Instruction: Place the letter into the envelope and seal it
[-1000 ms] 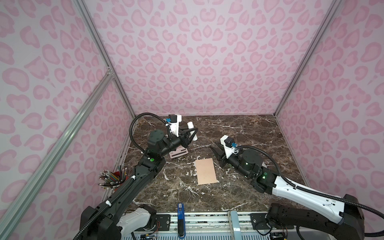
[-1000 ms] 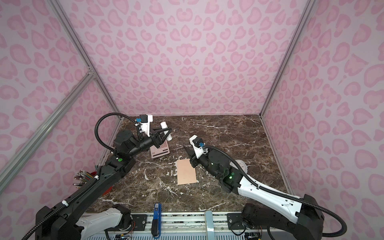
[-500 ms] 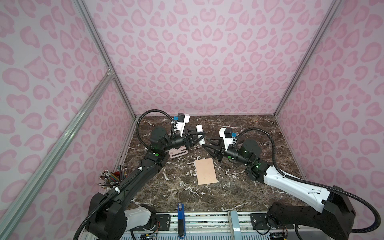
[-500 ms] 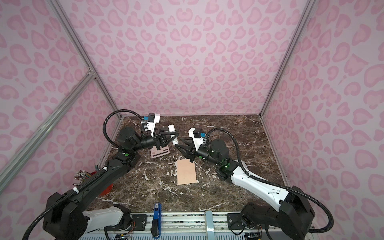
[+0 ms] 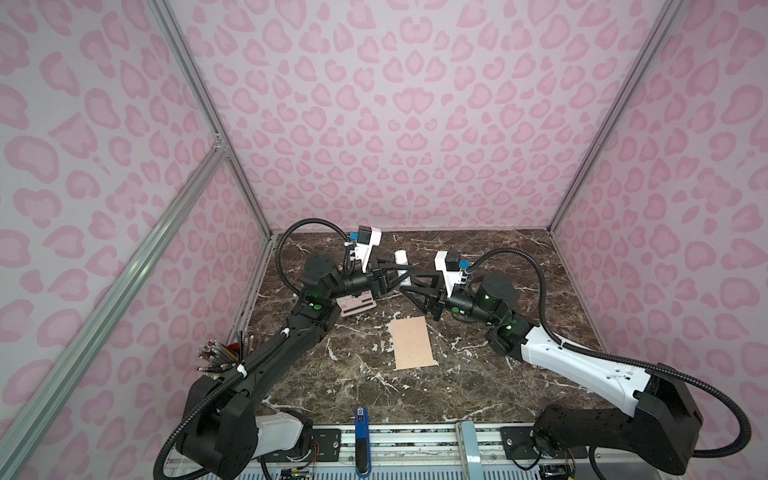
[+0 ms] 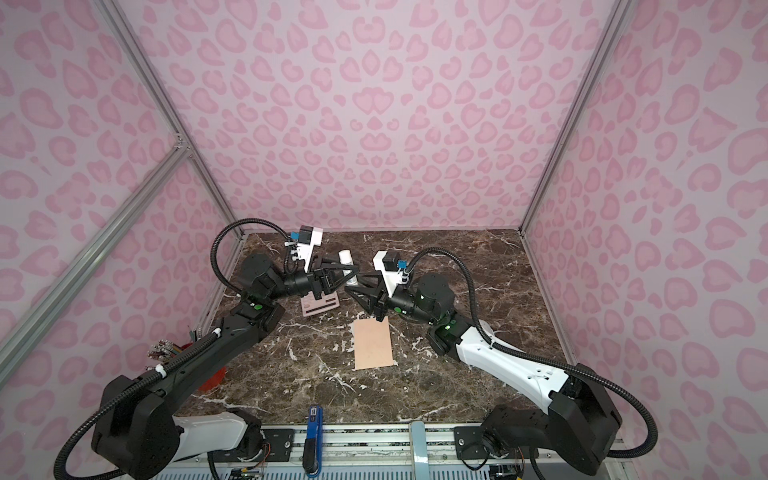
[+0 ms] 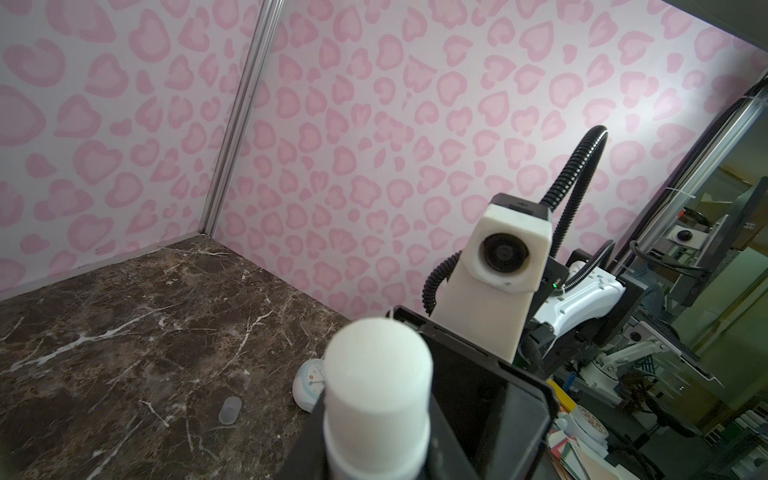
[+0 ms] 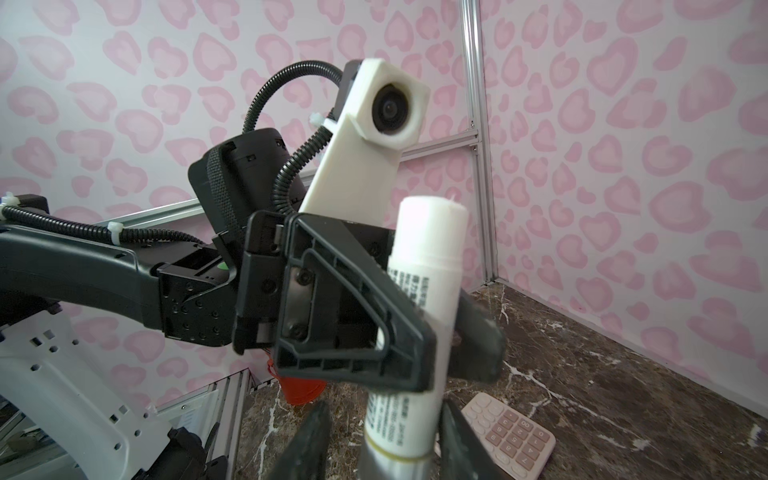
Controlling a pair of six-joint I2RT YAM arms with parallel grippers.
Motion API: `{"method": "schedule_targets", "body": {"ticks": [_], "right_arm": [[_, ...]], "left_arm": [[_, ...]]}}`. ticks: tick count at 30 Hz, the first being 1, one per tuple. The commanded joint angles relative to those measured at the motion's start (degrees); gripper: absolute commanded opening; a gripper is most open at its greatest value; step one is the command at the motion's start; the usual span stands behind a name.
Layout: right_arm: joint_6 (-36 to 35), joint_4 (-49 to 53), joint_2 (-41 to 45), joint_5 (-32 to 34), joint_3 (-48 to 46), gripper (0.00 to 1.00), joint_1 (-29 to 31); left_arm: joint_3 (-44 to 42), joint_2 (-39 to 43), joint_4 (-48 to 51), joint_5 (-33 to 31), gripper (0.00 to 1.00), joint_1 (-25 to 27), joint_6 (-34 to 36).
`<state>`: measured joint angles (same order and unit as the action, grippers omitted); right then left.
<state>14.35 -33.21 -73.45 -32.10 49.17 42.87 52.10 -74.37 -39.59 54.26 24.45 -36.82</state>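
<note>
Both arms reach in from the near edge with elbows bent and wrists held roughly level, so that the two claws meet tip to tip toward the back middle, their wrist cameras facing each other. The left claw (image 5: 402, 275) is clamped across a white tube (image 8: 428, 232) and holds it upright. The right claw (image 5: 406, 286) has its jaws spread, and its fingers (image 8: 309, 444) stand on either side of the tube's lower end, with a gap beside one.

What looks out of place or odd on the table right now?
A small translucent cap-like piece lies loose on the marble table, apart from the glue stick that the left gripper holds. The envelope lies flat; nothing looks spilled or damaged.
</note>
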Motion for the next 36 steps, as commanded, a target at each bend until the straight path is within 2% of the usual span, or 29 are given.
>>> {"method": "schedule_targets", "body": {"ticks": [1, 7, 12, 20, 28, 33, 36], "right_arm": [[1.1, -2.0, -0.4, -2.3, -0.2, 0.45, -0.3], [1.5, -1.7, -0.5, -3.2, -0.4, 0.44, -0.6], [2.1, -2.1, -0.6, -3.7, -0.3, 0.38, -1.0], [2.7, -2.0, -1.0, -4.2, -0.5, 0.37, -1.2], [2.4, -1.6, -0.8, -3.2, -0.1, 0.26, -1.3], [1.5, -0.5, -0.5, -0.4, 0.7, 0.19, -1.2], [0.4, -0.4, -0.7, 1.9, 1.8, 0.17, -0.3]], "left_arm": [[0.4, -0.4, -4.7, 0.8, 0.03, 0.0, -1.2], [0.5, -0.8, -5.4, 0.8, 0.03, 0.0, -1.8], [0.4, -1.0, -5.4, 1.0, 0.03, 0.0, -1.9], [0.3, -1.0, -5.6, 1.0, 0.03, 0.0, -1.9], [-0.1, -1.1, -5.2, 0.9, 0.04, 0.0, -1.5], [-0.2, -0.4, -0.8, -1.3, 0.03, 0.0, 1.6], [0.0, 1.1, 5.4, -5.2, 0.03, 0.5, 5.7]]}}
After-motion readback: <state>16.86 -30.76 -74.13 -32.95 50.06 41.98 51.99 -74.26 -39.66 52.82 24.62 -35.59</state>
